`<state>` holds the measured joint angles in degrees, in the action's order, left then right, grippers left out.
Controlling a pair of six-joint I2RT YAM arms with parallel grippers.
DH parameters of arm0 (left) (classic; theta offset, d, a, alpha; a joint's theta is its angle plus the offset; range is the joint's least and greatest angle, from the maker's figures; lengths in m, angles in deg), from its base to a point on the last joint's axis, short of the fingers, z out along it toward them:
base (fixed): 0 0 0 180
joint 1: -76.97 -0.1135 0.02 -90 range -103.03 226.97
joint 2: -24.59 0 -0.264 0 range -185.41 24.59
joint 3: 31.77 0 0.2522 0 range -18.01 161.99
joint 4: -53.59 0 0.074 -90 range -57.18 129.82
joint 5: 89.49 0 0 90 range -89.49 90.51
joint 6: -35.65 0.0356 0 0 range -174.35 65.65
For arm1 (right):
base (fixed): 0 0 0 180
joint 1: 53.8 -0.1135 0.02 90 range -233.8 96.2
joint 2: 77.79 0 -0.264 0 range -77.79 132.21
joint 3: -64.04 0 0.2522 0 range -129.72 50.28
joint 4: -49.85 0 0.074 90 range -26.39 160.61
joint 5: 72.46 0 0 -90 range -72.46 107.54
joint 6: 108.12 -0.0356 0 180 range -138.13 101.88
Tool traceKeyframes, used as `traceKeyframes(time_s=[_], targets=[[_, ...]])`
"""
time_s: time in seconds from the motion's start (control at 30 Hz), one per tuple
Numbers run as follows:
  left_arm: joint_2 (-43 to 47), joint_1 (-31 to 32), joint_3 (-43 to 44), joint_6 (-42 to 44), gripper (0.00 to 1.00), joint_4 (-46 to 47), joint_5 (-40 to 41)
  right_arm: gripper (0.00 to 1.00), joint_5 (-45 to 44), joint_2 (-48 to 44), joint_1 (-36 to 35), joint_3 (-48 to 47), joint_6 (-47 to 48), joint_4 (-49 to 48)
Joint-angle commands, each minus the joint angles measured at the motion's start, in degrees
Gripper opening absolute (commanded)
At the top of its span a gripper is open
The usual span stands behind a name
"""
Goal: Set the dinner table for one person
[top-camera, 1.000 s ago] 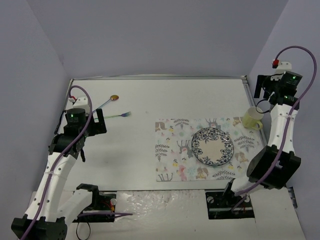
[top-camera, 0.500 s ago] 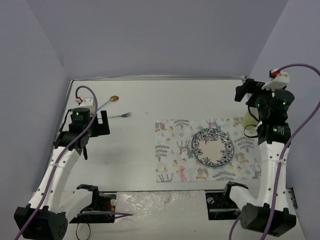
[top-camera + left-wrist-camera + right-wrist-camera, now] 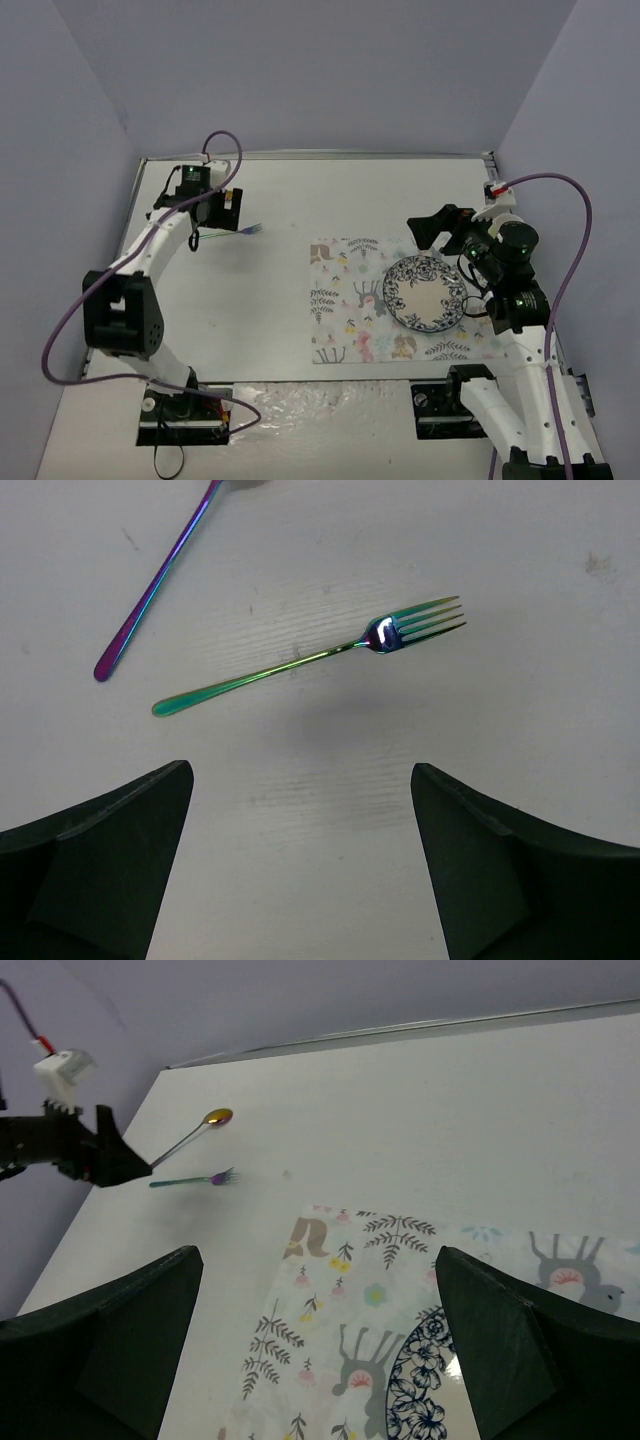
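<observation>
At 10 o'clock on the dinner table (image 3: 300, 190), the fork (image 3: 310, 658) lies at 12 o'clock from the left gripper (image 3: 300, 780), handle toward 8, tines toward 2; jaws wide apart, empty.

Bright, even light on the dinner table (image 3: 300, 190), only a faint, soft shadow below the fork (image 3: 308, 659).

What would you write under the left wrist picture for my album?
The open left hand hovers above a rainbow fork on the white dinner table, a purple spoon beside it.
</observation>
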<state>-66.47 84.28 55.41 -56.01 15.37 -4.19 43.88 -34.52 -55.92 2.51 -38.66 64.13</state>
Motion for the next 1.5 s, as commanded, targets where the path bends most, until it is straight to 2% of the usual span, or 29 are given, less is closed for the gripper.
traceKeyframes(time_s=[0.0, 0.17, 0.4, 0.6, 0.87, 1.1, 1.2, 1.47], targets=[[-9.21, -1.01, 10.54, 14.42, 0.85, -2.02, -8.67, 1.0, 3.82, -1.86, -3.11, 1.87, -1.77, -4.98], [-19.92, -1.6, 19.37, 21.34, 0.83, -8.19, -12.66, 1.0, 5.71, -2.88, -4.75, 3.39, -1.59, -4.73], [-27.7, -1.68, 26.75, 26.8, 0.75, -13.57, -14.83, 1.0, 6.69, -3.91, -5.44, 3.29, -0.09, -3.05], [-29.36, -1.68, 26.41, 27.58, 0.69, -15.21, -18.41, 1.0, 5.64, -4.42, -5.44, 3.93, 0.67, -2.37], [-28.92, -1.68, 22.64, 27.48, 0.62, -14.91, -18.57, 1.0, 5.48, -4.69, -5.44, 4.78, 0.41, -2.2], [-29.51, -1.37, 21.66, 25.78, 0.46, -14.59, -17.98, 1.0, 5.11, -6.25, -5.44, 5.42, 0.23, -1.76], [-28.32, -0.99, 19.88, 25.31, 0.31, -14.14, -17.89, 1.0, 4.87, -7.04, -5.44, 5.74, 0.23, -1.67], [-23.55, -0.13, 13.51, 20.28, 0.06, -11.3, -18.04, 1.0, 4.69, -9.09, -5.44, 6.67, -0.02, -1.25]])
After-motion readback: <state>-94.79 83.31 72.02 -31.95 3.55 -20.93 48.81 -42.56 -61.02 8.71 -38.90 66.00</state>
